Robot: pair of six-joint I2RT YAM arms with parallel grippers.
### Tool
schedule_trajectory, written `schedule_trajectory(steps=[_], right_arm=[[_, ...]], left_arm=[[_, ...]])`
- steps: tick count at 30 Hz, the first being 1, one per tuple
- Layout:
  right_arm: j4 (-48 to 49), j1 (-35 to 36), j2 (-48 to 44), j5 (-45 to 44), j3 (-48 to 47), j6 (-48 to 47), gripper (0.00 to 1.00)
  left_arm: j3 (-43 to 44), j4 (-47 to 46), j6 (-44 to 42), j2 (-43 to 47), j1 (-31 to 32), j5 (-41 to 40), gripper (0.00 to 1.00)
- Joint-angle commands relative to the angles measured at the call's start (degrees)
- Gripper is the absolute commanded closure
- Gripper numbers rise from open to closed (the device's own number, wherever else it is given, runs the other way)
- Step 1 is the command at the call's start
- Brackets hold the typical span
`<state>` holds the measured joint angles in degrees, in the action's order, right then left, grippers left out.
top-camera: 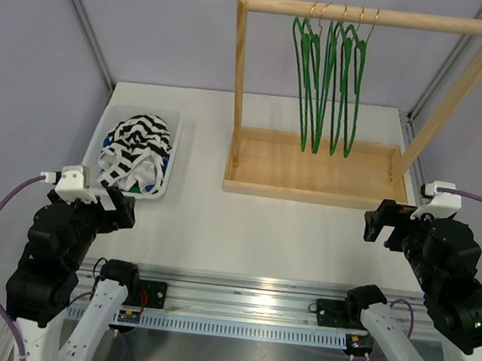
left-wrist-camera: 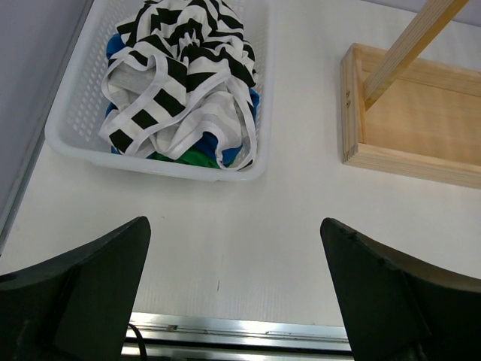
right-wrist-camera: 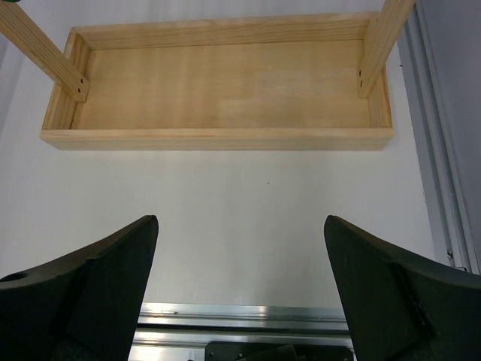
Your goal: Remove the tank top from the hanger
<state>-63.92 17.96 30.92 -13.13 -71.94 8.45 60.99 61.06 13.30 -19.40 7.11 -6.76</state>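
Several bare green hangers [top-camera: 328, 77] hang from the wooden rack's rail [top-camera: 375, 16]. A black-and-white striped tank top [top-camera: 137, 148] lies crumpled on other clothes in a white basket [top-camera: 160, 191] at the left; it also shows in the left wrist view [left-wrist-camera: 180, 75]. My left gripper [top-camera: 115, 209] is open and empty, near the table's front, just in front of the basket [left-wrist-camera: 75, 143]. My right gripper [top-camera: 381, 221] is open and empty, in front of the rack's base tray [top-camera: 309, 193], which fills the top of the right wrist view [right-wrist-camera: 218, 138].
Blue and green garments [left-wrist-camera: 197, 158] lie under the striped top. The wooden rack's uprights [top-camera: 237, 77] stand at the back right. A metal rail [top-camera: 237, 296] runs along the table's near edge.
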Motion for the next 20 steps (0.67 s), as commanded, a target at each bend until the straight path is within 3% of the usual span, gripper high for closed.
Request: schedule_trajectory(steps=[1, 20], right_arm=[[0.9, 0.5, -0.2, -3.0, 0.6, -1.1, 0.01], [4.6, 0.5, 2.4, -4.1, 3.1, 0.3, 0.0]], left_arm=[[-1.0, -2.7, -1.2, 1.0, 0.2, 3.6, 0.01], [-0.5, -3.2, -1.1, -1.2, 0.2, 1.5, 0.01]])
